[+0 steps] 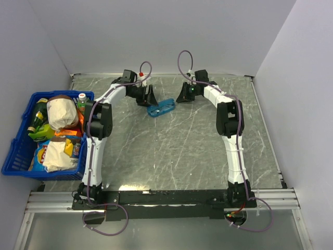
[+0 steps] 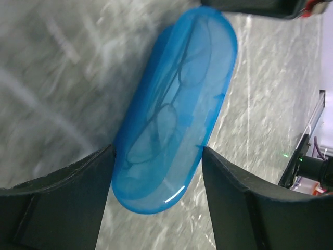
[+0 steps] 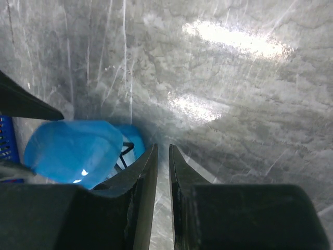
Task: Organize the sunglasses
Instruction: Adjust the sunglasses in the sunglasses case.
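The two arms are bolted at the near edge of the gray stone table point(image 1: 171, 151). Both reach away to the far side.

On the left, just beside the left arm point(image 1: 96, 125), sits a blue basket point(image 1: 14, 151). It is full of food bags and bottles. It is well apart from the work and does not block anything.

Farther out, near the middle of the far side, the blue case point(image 1: 160, 108) is held just over the table between the two grippers. The sunglasses point(image 2: 174, 99) are inside it. Their thin black frame shows through the see-through blue lid. It is too hard to tell whether the lid is fully shut.

The left gripper point(image 2: 157, 156) stands wide around one end of the case. Its fingers point(image 2: 62, 198) touch the case on both sides and hold it. From above, this gripper hides that end of the case.

The right gripper point(image 3: 163, 151) is just beside the other end of the case. Its fingers are almost together, with only a thin slit between them and nothing in it. One of its own fingers point(image 3: 138, 187) hides part of the case.
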Tool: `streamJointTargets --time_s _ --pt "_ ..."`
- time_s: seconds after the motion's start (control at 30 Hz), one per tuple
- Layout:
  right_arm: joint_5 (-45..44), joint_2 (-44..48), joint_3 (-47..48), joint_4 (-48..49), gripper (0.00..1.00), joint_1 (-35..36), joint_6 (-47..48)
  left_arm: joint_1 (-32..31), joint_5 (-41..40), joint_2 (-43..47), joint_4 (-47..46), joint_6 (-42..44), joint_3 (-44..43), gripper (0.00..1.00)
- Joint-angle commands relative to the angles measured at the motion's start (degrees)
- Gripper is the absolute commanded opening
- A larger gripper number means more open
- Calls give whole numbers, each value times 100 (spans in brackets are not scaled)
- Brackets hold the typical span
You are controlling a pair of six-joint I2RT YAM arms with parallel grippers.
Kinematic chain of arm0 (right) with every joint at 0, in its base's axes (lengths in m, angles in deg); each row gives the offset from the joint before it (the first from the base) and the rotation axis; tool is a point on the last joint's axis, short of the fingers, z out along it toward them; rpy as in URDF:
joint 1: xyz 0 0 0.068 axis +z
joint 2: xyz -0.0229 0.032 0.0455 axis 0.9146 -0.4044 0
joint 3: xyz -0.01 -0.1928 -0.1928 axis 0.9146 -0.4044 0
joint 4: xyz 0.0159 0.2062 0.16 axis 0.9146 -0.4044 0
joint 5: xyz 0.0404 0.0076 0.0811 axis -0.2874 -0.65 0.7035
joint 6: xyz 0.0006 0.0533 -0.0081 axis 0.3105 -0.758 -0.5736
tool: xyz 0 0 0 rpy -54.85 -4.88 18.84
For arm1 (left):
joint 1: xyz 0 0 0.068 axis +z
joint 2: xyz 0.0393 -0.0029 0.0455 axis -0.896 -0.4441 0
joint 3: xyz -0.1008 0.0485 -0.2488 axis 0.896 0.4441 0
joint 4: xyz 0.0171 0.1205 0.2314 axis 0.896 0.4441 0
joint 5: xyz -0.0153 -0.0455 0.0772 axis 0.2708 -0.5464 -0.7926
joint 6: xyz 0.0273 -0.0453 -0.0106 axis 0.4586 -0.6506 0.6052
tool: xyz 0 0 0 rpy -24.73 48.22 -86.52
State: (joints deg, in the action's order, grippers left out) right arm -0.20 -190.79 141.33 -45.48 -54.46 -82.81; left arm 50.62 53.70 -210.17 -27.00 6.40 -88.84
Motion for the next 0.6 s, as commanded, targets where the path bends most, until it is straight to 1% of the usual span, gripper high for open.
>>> streamJointTargets --time_s 0.0,0.13,0.27,0.33,0.4,0.57 --pt "-22 -51 346 117 22 18 -70 203 -442 724 -93 82 274 72" --pt "66 -68 285 161 22 18 -78 282 -469 874 65 82 380 73" --pt "66 -147 398 100 22 45 -8 300 -416 1067 -127 100 705 74" --pt "84 -183 495 108 22 53 -26 300 -267 910 -23 161 566 74" --pt "23 -191 530 100 23 62 -17 291 -57 647 311 266 242 74" --pt "-92 -192 583 248 26 62 -149 282 129 426 514 355 90 74"
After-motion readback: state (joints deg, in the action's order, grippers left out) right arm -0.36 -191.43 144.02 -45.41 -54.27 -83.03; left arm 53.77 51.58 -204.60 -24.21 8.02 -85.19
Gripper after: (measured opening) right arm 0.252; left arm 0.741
